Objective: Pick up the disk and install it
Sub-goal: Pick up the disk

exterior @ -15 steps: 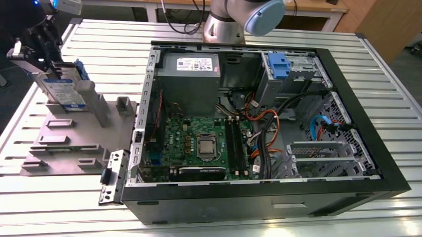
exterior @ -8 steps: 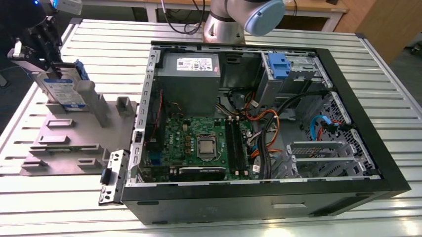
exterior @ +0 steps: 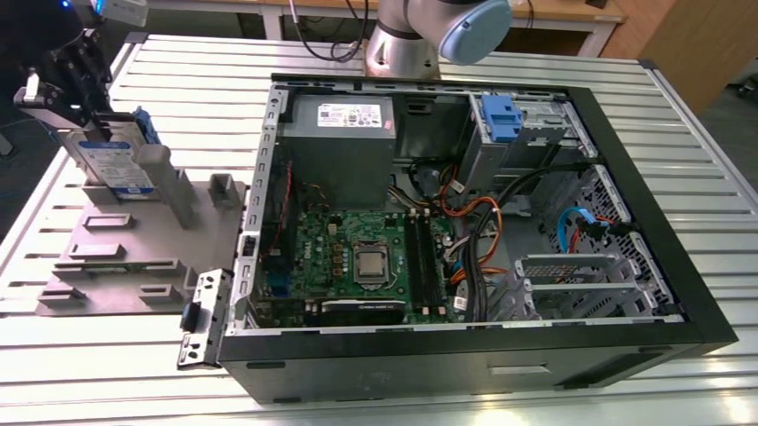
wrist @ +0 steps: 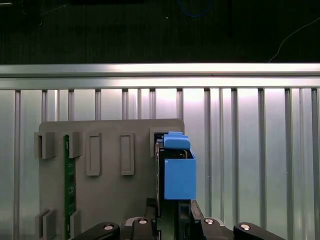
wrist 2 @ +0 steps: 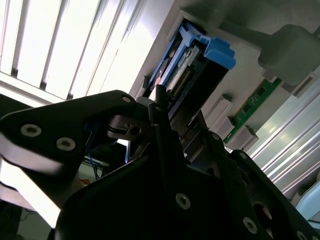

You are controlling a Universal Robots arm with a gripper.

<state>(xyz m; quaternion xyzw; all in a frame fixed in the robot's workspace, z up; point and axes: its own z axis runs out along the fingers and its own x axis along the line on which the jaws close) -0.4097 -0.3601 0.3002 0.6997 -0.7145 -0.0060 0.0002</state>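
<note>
Over at the exterior view's left, the gripper (exterior: 74, 114) hangs at the upper end of the disk (exterior: 115, 164). The disk stands on edge, leaning a little, in a slot of the grey holder plate (exterior: 106, 257), which lies flat on the slatted metal surface (exterior: 663, 115). Its white-and-blue label faces out and a blue rail runs up its far side.

In the first wrist view the gripper (wrist: 170, 212) sits right over the disk (wrist: 179, 177), with the blue rail end standing up from the plate (wrist: 107, 195) and a green memory stick (wrist: 70, 185) in another slot. The second wrist view has the black gripper body (wrist 2: 165, 115) close against the disk's end (wrist 2: 200, 65). The jaws sit either side of the disk, but I cannot tell whether they are clamped on it or merely beside it.

Just beside the plate, the open computer case (exterior: 698, 293) lies on its side. The motherboard (exterior: 355, 248) is exposed, the grey power supply (exterior: 337, 133) sits at the far end, and a bare blue bracket (exterior: 498, 115) is in the drive bay. The arm's base (exterior: 409, 44) rises behind the case
</note>
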